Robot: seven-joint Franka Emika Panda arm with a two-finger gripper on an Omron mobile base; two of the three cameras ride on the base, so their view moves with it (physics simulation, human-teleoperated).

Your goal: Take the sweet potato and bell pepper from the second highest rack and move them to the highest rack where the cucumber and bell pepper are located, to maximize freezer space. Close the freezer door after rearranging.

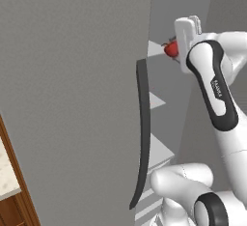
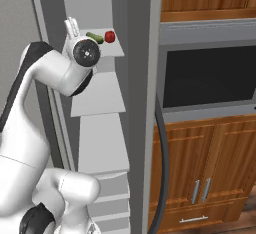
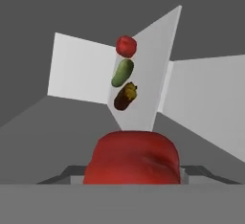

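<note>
Nearest, a red bell pepper (image 3: 133, 157) sits right at my gripper (image 3: 133, 182); I judge my jaws closed on it, though the tips are hidden. Beyond, on the highest rack (image 3: 153, 65) of the freezer (image 2: 95, 103): a brown-orange lump, likely the sweet potato (image 3: 125, 96), then the cucumber (image 3: 122, 72), then another pepper (image 3: 126, 46). Left to do: place this pepper, shut the freezer door (image 1: 72, 99).

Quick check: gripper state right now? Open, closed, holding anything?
Gripper: closed on a red bell pepper, held up toward the top shelf.
</note>
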